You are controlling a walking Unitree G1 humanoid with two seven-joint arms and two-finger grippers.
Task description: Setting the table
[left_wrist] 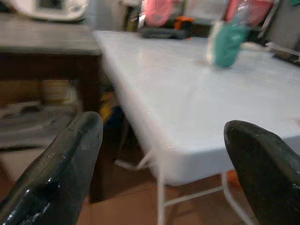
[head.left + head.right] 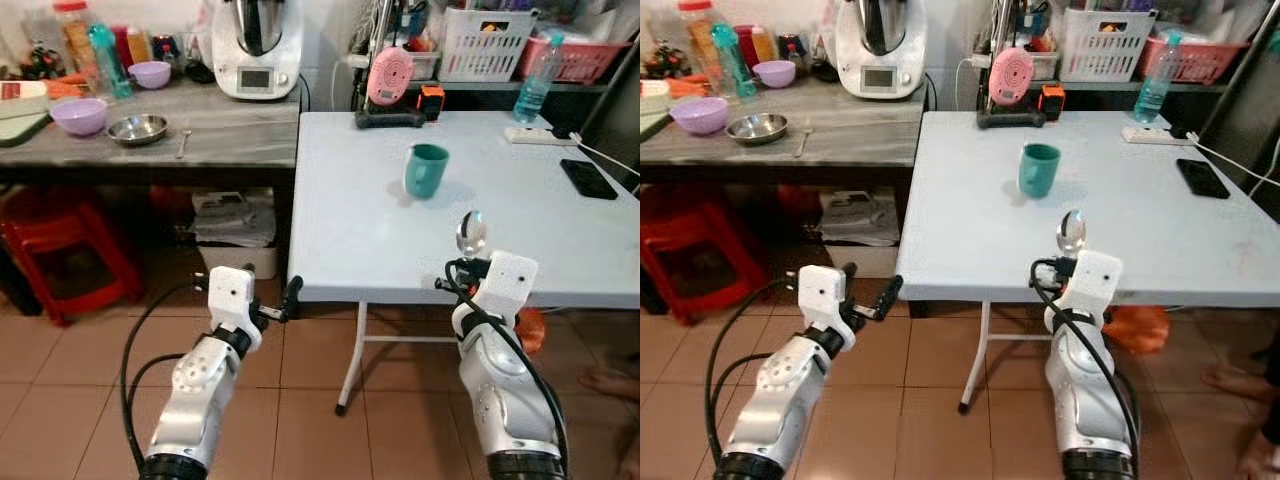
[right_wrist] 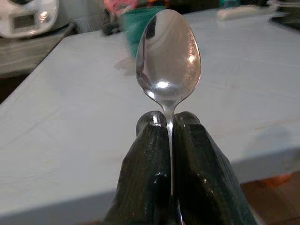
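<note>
Right gripper [image 3: 169, 123] raised, apparently pinching spoon [image 3: 168, 58].

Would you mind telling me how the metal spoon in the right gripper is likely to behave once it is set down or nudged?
The spoon looks rigid, polished steel, so probably slippery between the right gripper fingers clamping its thin neck. Its rounded bowl may rock or slide on the smooth white table. It seems light and unlikely to break.

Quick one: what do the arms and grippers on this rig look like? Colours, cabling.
Both arms are silver with rounded segments. Each ends in a boxy white wrist block with small dark holes; black cables loop alongside. The left gripper and right gripper each have two glossy black, rounded fingers.
</note>
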